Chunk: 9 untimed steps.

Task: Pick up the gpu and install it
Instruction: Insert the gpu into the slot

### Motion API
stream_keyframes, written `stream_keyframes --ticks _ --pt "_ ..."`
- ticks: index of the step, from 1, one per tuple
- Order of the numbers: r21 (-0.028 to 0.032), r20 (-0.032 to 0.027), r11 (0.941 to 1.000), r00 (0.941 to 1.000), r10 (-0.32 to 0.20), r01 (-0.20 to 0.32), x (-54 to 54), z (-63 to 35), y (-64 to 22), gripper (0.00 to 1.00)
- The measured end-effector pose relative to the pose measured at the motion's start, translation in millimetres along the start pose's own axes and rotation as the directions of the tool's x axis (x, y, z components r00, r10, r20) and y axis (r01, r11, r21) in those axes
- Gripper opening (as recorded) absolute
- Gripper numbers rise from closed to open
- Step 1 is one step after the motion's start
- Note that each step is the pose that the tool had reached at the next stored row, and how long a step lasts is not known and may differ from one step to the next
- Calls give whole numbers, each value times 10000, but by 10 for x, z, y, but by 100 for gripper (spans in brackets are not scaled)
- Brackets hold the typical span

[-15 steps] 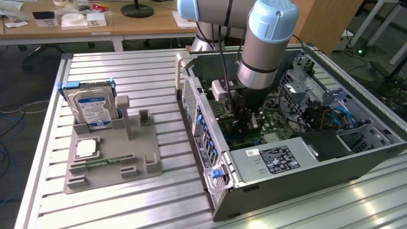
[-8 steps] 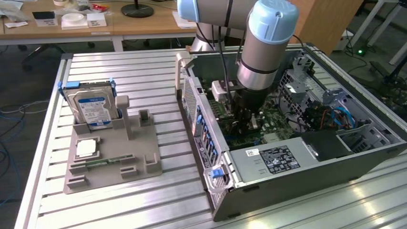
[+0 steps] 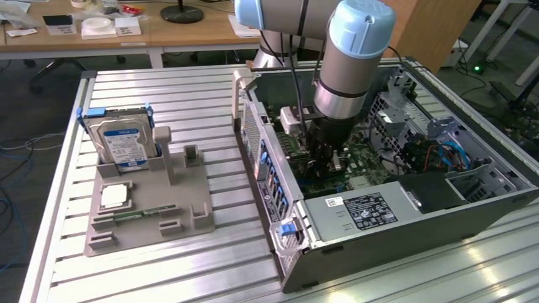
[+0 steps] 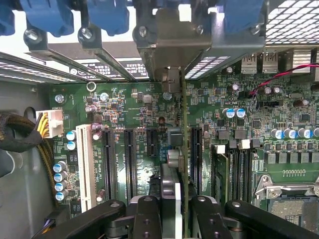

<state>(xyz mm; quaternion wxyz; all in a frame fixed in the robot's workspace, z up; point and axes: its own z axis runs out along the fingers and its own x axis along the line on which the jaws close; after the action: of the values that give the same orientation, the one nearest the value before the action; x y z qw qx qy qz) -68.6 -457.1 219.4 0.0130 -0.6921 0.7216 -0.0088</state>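
Exterior view: arm reaches down into the open computer case (image 3: 396, 183) on the counter (image 3: 168, 265); the tool (image 3: 330, 165) is low over the motherboard. Hard drive (image 3: 122, 142) stands upright in the grey holder (image 3: 151, 208), well apart.

Wrist view: tool (image 4: 175, 209) clenched on the gpu (image 4: 183, 144), seen edge-on. Its long axis runs along the black slots (image 4: 130, 159), silver bracket (image 4: 172, 45) at the case's rear wall.

We make out no legible words, only a blue-white label on the hard drive (image 3: 123, 144), a printed label on the power supply (image 3: 369, 211)
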Motion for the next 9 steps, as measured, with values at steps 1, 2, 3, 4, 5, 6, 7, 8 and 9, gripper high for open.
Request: stream_keyframes --ticks 1,2,3,4,5,6,7,8,9 --pt "0 0 10000 10000 -1 1 0 0 0 28" --pt "0 0 10000 10000 -1 1 0 0 0 28" --pt "0 -1 10000 10000 -1 1 0 1 0 28" --pt "-1 -2 10000 10000 0 0 0 2 0 28" --pt "0 -1 10000 10000 -1 1 0 3 0 28" --pt "0 -1 10000 10000 -1 1 0 4 0 28" --pt "0 -1 10000 10000 -1 1 0 6 0 28" --pt "-1 -2 10000 10000 -1 1 0 10 0 28" --pt "0 -2 10000 10000 -1 1 0 15 0 28"
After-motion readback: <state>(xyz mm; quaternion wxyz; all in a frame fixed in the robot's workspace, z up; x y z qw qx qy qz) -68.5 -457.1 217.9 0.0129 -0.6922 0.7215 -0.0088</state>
